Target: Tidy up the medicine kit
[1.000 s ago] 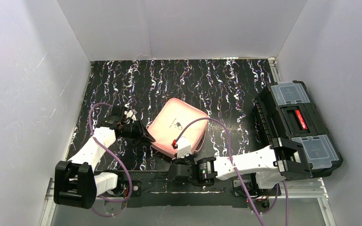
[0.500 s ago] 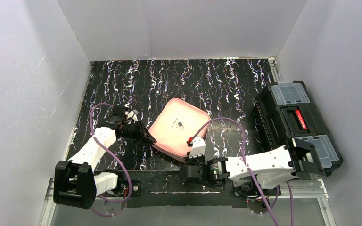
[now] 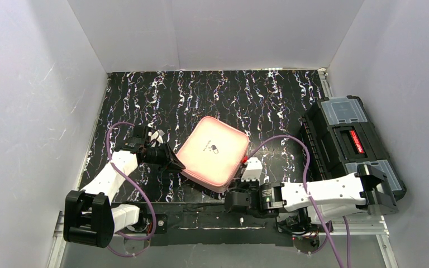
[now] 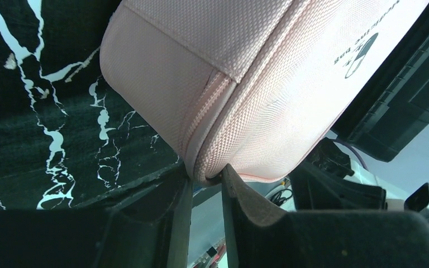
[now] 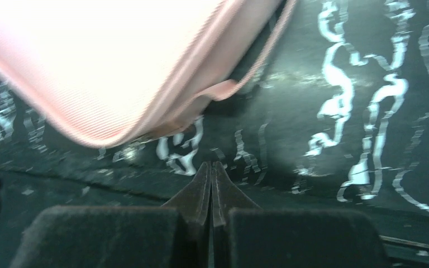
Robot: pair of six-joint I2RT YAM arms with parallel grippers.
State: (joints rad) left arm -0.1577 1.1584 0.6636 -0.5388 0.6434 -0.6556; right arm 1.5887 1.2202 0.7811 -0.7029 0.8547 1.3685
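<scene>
The pink medicine kit lies shut on the black marbled mat, its small pill logo facing up. My left gripper is shut on the kit's left corner; in the left wrist view the two fingers pinch the zip seam of the kit. My right gripper is shut and empty, low by the mat's near edge. In the right wrist view its tips sit just short of the kit's near corner. A pink tab sticks out from that corner.
A black toolbox with clear lid compartments stands at the right edge of the mat, close to the right arm's elbow. White walls enclose the left, back and right. A purple cable loops over the mat by each arm.
My right gripper has slid to the right along the near edge, from the kit's near left side to its near right corner. The kit has shifted slightly to the right. The left gripper keeps its hold.
</scene>
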